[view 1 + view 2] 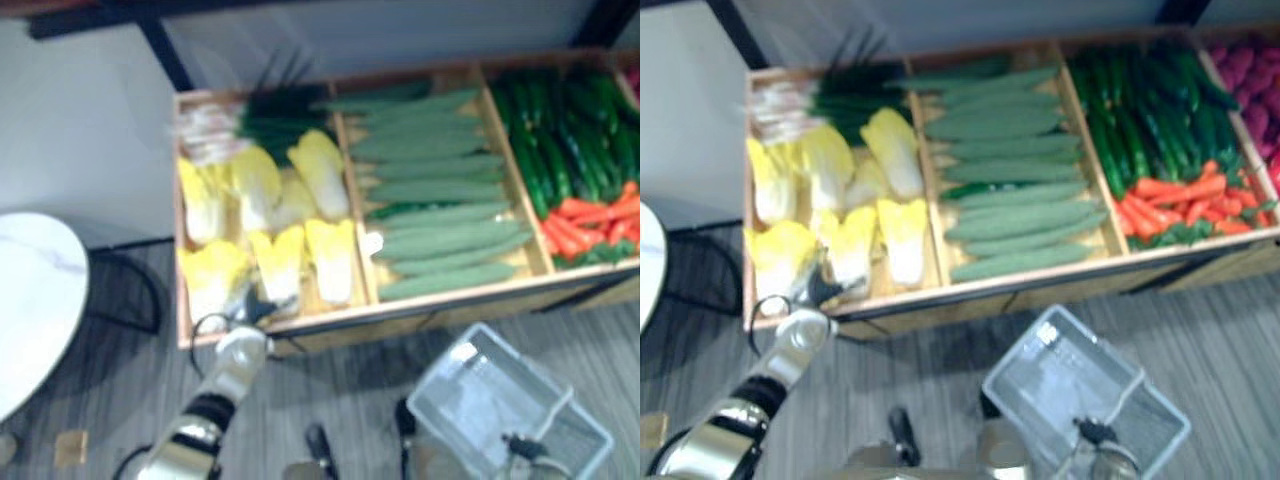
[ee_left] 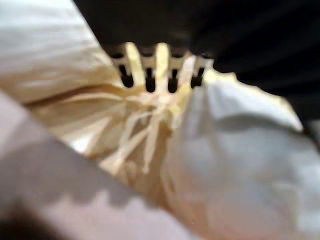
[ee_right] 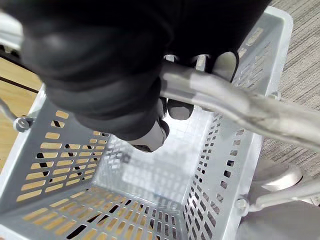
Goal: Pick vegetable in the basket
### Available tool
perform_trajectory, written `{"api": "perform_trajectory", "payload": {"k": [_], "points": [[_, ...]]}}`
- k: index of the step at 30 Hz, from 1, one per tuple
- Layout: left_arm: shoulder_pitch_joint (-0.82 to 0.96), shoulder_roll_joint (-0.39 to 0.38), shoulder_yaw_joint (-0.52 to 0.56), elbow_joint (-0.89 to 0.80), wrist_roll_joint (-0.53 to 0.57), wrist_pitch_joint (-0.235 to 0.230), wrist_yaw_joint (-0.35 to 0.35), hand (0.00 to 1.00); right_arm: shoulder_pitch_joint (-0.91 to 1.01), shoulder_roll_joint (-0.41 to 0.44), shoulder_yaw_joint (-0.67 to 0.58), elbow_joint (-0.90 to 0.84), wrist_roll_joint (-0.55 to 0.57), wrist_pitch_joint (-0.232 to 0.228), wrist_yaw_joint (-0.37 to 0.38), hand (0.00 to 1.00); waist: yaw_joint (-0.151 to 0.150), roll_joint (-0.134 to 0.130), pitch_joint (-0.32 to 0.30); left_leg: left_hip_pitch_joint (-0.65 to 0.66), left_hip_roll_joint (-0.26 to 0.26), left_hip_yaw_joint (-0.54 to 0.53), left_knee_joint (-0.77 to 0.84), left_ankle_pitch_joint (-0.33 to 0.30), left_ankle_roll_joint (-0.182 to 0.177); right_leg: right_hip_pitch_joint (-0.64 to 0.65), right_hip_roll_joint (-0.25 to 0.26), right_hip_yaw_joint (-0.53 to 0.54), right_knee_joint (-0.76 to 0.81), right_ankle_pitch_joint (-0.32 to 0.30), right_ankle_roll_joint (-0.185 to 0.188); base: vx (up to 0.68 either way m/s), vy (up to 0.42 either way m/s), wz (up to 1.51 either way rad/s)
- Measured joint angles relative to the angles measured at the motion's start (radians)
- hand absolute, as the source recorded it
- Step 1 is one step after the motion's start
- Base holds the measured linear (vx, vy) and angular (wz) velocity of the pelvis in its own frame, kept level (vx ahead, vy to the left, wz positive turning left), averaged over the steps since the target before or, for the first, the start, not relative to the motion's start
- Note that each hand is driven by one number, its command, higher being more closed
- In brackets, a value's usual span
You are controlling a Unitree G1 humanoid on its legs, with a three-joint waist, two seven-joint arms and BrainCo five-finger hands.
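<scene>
Reaching into crate (image 1: 450,300), L hand (image 1: 248,325) sits at front cabbage (image 1: 278,262), crate's 8 o'clock corner; finger state can't tell. R hand (image 3: 125,75) curled tight round handle (image 3: 240,102) of basket (image 1: 445,365), 5 o'clock.

The left hand (image 1: 253,306) is half hidden among napa cabbages (image 1: 275,260) at the wooden crate's (image 1: 450,297) front corner. The grey basket (image 1: 455,385) runs off the lower edge. Purple vegetables (image 1: 1252,75), cut by the right edge, are too blurred to name.
</scene>
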Motion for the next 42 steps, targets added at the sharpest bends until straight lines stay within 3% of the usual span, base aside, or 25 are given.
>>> {"api": "perform_trajectory", "payload": {"k": [3, 7, 8, 15, 21, 34, 38, 42], "points": [[-0.064, 0.001, 0.003, 0.012, -0.001, -0.028, 0.058, 0.0, -0.034, -0.009, 0.008, -0.004, 0.035, -0.015, 0.0, 1.0, 0.001, 0.016, 0.041, -0.03, 0.006, 0.016, 0.006, 0.001, -0.002, -0.045, 0.006, 0.014, 0.016, 0.002, -0.002, -0.01, -0.021, -0.14], [-0.113, 0.002, 0.025, 0.012, -0.007, -0.056, 0.125, 0.0, -0.055, -0.022, 0.043, -0.005, 0.062, -0.025, 0.002, 1.0, -0.004, 0.016, 0.075, -0.058, 0.012, 0.018, 0.013, 0.005, -0.007, -0.076, 0.011, 0.017, 0.023, 0.005, -0.004, 0.0, -0.024, -0.04], [-0.128, 0.005, 0.03, 0.012, -0.012, -0.062, 0.144, 1.0, -0.061, -0.024, 0.045, -0.006, 0.064, -0.03, 0.003, 1.0, -0.004, 0.015, 0.093, -0.059, 0.012, 0.02, 0.013, 0.007, -0.008, -0.079, 0.011, 0.019, 0.027, 0.006, -0.004, 0.0, 0.0, 0.0], [-0.176, 0.011, 0.066, 0.01, -0.066, -0.058, 0.139, 1.0, -0.061, -0.021, 0.086, -0.025, 0.082, -0.059, 0.003, 1.0, -0.001, 0.003, 0.111, -0.077, 0.01, 0.036, 0.013, 0.013, -0.003, -0.093, 0.008, 0.028, 0.007, 0.029, -0.004, -0.02, -0.007, -0.04], [-0.22, 0.027, 0.096, 0.03, -0.092, -0.017, 0.106, 1.0, -0.067, -0.023, 0.114, -0.026, 0.094, -0.066, 0.003, 1.0, -0.008, -0.002, 0.116, -0.082, 0.009, 0.039, 0.013, 0.017, -0.002, -0.092, 0.007, 0.029, -0.006, 0.042, -0.005, -0.01, -0.003, 0.0], [-0.145, 0.028, 0.096, 0.035, -0.089, -0.026, 0.096, 1.0, -0.04, -0.016, 0.093, -0.024, 0.09, -0.078, 0.006, 1.0, -0.031, 0.004, 0.109, 0.017, 0.007, 0.036, -0.004, 0.017, -0.002, 0.021, 0.006, -0.001, -0.032, 0.041, -0.004, 0.01, -0.003, 0.02], [-0.067, 0.028, 0.1, -0.058, -0.083, -0.064, 0.114, 1.0, 0.011, -0.005, 0.059, -0.026, 0.089, -0.09, 0.009, 1.0, -0.029, 0.009, 0.064, 0.05, 0.007, 0.015, -0.007, 0.017, -0.002, 0.075, 0.005, -0.032, -0.045, 0.037, -0.007, 0.01, -0.012, 0.19], [0.068, 0.028, 0.097, -0.209, -0.065, -0.108, 0.163, 1.0, 0.084, 0.003, 0.032, -0.026, 0.088, -0.089, 0.008, 1.0, -0.021, 0.014, -0.038, 0.096, 0.008, 0.014, -0.024, 0.016, -0.003, 0.119, 0.007, -0.043, -0.047, 0.02, -0.014, 0.02, -0.009, 0.05]]}}
